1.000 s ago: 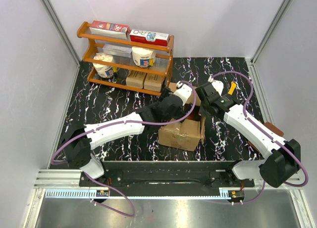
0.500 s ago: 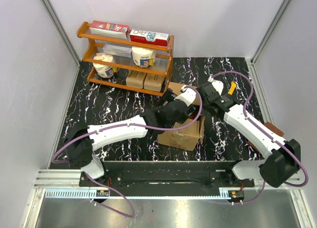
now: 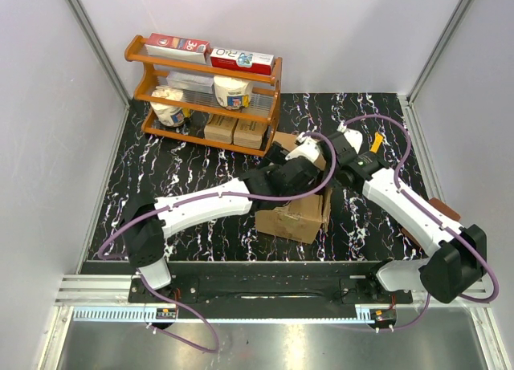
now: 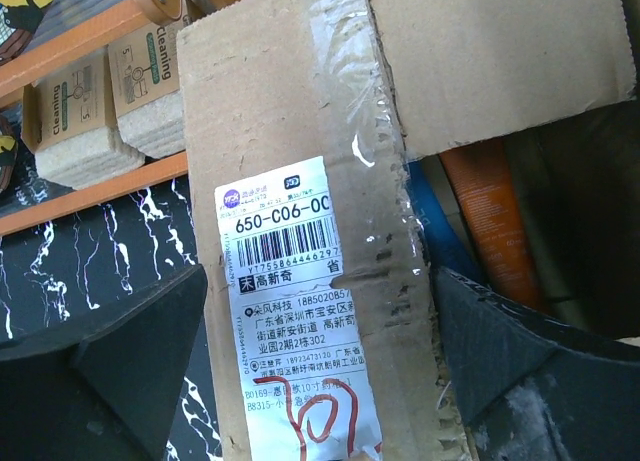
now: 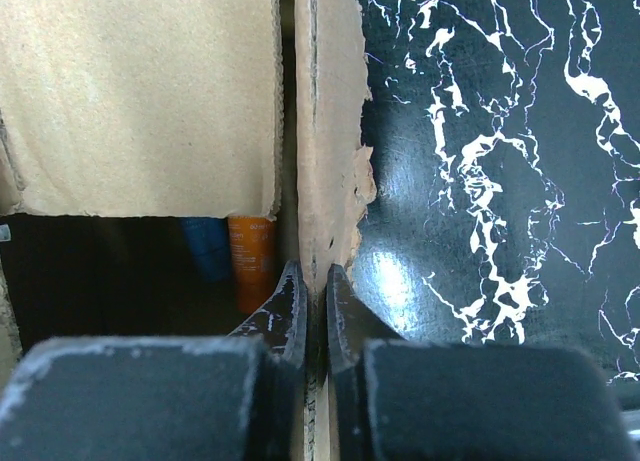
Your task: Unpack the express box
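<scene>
Flaps are being opened: the right gripper (image 5: 312, 281) is clamping the express box (image 3: 295, 217) at its edge. The left gripper (image 4: 318, 376) (jaws apart) is straddling the labelled flap (image 4: 290, 131) and probably needs closing next.

From above, the left arm (image 3: 205, 205) hides most of the mouth of the box (image 3: 293, 219). Inside, an orange thing (image 5: 252, 256) and a blue thing (image 5: 205, 246), perhaps tubes, sit half in shadow. The lower end of the label (image 4: 300, 311) is cut off.

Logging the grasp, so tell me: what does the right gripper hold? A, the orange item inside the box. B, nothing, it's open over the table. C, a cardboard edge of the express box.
C: the right wrist view shows the right gripper pinching a thin cardboard edge of the express box.
</scene>
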Robot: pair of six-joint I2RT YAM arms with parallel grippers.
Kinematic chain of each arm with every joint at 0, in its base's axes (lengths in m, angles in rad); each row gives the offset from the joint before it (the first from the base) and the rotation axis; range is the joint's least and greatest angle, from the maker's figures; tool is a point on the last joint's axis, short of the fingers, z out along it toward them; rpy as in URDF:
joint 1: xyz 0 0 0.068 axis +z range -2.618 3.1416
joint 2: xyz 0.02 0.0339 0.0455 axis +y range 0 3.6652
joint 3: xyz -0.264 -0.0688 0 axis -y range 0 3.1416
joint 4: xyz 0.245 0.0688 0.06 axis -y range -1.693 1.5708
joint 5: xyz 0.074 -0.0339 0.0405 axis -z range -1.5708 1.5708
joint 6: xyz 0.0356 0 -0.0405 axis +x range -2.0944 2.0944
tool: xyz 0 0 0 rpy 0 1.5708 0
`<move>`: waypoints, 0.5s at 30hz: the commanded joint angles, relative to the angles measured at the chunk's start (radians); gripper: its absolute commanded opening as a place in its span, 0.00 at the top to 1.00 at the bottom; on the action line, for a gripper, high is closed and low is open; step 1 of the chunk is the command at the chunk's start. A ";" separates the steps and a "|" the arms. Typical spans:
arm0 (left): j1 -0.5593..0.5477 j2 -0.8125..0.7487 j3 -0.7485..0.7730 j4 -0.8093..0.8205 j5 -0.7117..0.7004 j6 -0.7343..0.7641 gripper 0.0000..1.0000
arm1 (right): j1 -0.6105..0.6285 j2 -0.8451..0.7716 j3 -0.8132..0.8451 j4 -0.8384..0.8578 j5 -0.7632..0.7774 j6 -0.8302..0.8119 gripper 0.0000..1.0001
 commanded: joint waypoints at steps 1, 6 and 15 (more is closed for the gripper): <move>0.023 -0.058 0.022 -0.052 -0.071 -0.054 0.01 | 0.013 0.004 0.042 0.002 0.014 0.037 0.96; 0.094 -0.163 -0.018 -0.043 0.038 -0.134 0.01 | 0.011 0.003 0.038 -0.006 0.031 0.039 0.99; 0.359 -0.355 -0.147 -0.011 0.383 -0.348 0.01 | 0.008 0.001 0.033 -0.009 0.037 0.035 0.99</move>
